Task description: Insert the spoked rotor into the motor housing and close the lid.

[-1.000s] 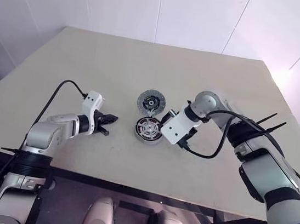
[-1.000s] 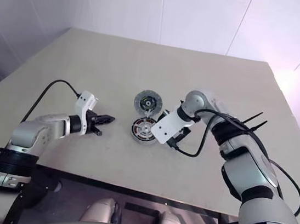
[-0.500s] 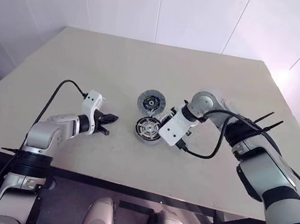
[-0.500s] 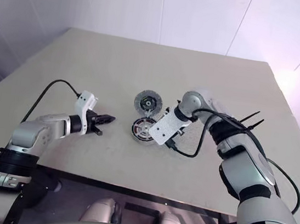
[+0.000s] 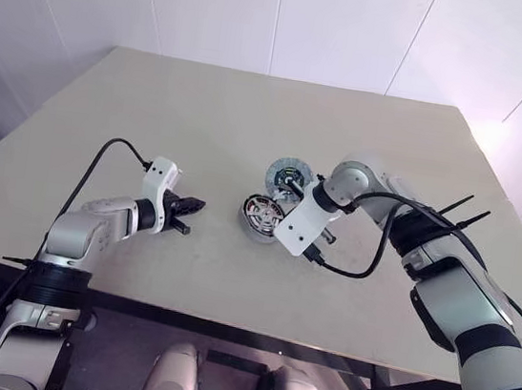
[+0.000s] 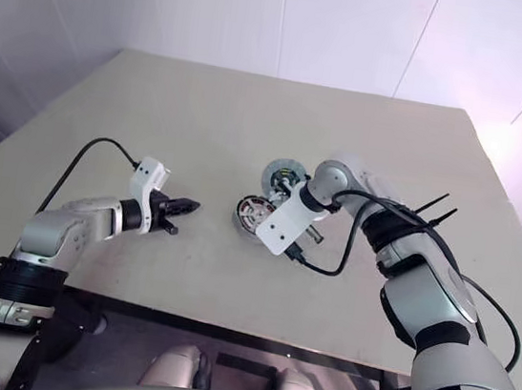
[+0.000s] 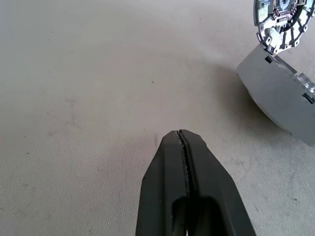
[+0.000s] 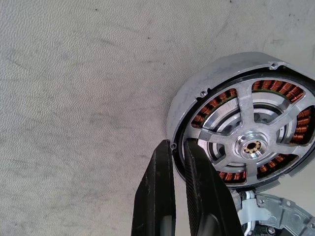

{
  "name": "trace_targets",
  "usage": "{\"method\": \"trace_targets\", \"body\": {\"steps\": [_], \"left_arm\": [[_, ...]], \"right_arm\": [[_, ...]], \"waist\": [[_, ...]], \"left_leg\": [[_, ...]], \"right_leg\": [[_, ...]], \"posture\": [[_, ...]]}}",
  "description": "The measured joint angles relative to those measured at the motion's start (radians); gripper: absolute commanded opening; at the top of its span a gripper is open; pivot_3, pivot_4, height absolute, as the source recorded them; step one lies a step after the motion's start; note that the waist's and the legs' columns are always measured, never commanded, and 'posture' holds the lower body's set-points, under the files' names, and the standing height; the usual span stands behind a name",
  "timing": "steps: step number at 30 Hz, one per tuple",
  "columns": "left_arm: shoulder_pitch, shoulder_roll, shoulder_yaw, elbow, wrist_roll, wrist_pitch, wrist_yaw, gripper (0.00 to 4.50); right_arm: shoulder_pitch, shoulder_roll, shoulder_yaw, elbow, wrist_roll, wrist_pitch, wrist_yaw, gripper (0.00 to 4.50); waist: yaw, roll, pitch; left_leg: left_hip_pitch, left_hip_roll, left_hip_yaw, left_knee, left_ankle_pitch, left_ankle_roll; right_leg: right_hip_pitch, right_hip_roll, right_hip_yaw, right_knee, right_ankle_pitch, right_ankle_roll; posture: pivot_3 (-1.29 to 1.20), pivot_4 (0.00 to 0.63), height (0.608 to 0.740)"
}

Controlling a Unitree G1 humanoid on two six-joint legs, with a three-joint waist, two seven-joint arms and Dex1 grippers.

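Observation:
The motor housing (image 8: 211,73) lies near the middle of the table, with copper windings showing through the silver spoked rotor (image 8: 253,146) that sits inside it. My right gripper (image 8: 177,143) points steeply down and is shut on the housing's rim, one finger outside the wall and one inside. In the left eye view the housing (image 5: 260,216) sits just left of that wrist. The lid (image 5: 288,174) lies on the table right behind the housing, partly hidden by my right gripper and touching the housing at its edge. My left gripper (image 5: 197,208) hovers shut and empty well to the left of the housing, its fingertips (image 7: 170,140) pressed together.
The beige table (image 5: 253,107) has bare surface all around the parts. A black cable (image 5: 347,269) loops from my right wrist over the table's near side. Another cable (image 5: 102,160) arcs above my left forearm.
My right gripper has closed on the housing's rim. The housing has shifted slightly away from me and the lid has slid to the right. The left arm has kept still.

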Motion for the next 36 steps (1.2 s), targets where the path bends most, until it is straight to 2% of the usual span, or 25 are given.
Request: {"method": "trace_targets", "body": {"steps": [5,8,13,17,26,36], "left_arm": [[-0.001,0.0,0.0,0.001,0.001,-0.001,0.0,0.0],[-0.002,-0.002,0.0,0.002,0.002,-0.008,0.002,0.0],[-0.002,-0.02,-0.001,0.005,0.003,-0.018,0.012,0.0],[-0.001,-0.033,-0.001,0.009,0.004,-0.022,0.017,0.0],[-0.002,-0.054,-0.004,0.029,0.007,-0.037,0.024,0.0],[-0.001,-0.045,0.0,0.028,0.006,-0.039,0.026,0.0]], "right_arm": [[0.002,-0.001,-0.001,-0.004,0.007,0.009,0.003,0.0],[0.017,-0.022,-0.003,-0.057,0.043,0.066,0.054,0.0],[0.066,-0.118,-0.015,-0.248,0.116,0.24,0.144,0.0],[0.071,-0.182,-0.018,-0.356,0.172,0.353,0.159,0.0],[0.075,-0.187,-0.019,-0.502,0.186,0.66,0.162,0.0],[0.081,-0.133,0.019,-0.585,0.214,0.956,0.164,0.0]], "waist": [[0.0,0.0,0.0],[0.002,0.0,0.0],[0.003,0.0,0.001],[0.0,-0.001,0.001],[0.003,-0.001,0.001],[0.003,-0.001,0.001]], "left_leg": [[0.0,0.0,0.0,0.0,0.0,0.0],[-0.002,0.0,0.0,0.0,0.0,0.001],[-0.008,0.0,0.0,0.003,-0.002,0.004],[-0.008,0.001,0.0,0.003,-0.002,0.004],[-0.007,0.001,0.0,0.003,-0.001,0.002],[-0.007,0.001,0.0,0.003,-0.001,0.002]], "right_leg": [[0.0,0.0,0.0,0.0,0.0,0.0],[-0.001,0.0,0.0,0.0,0.0,0.0],[-0.005,0.0,0.0,0.0,0.0,0.0],[-0.006,0.0,0.0,0.0,0.0,0.0],[-0.006,0.001,0.0,0.001,0.0,0.0],[-0.005,0.001,0.0,0.001,0.0,0.0]], "posture": [[0.0,0.0,0.74],[0.0,0.0,0.74],[0.0,0.0,0.74],[0.0,0.0,0.74],[0.0,0.0,0.74],[0.0,0.0,0.74]]}}
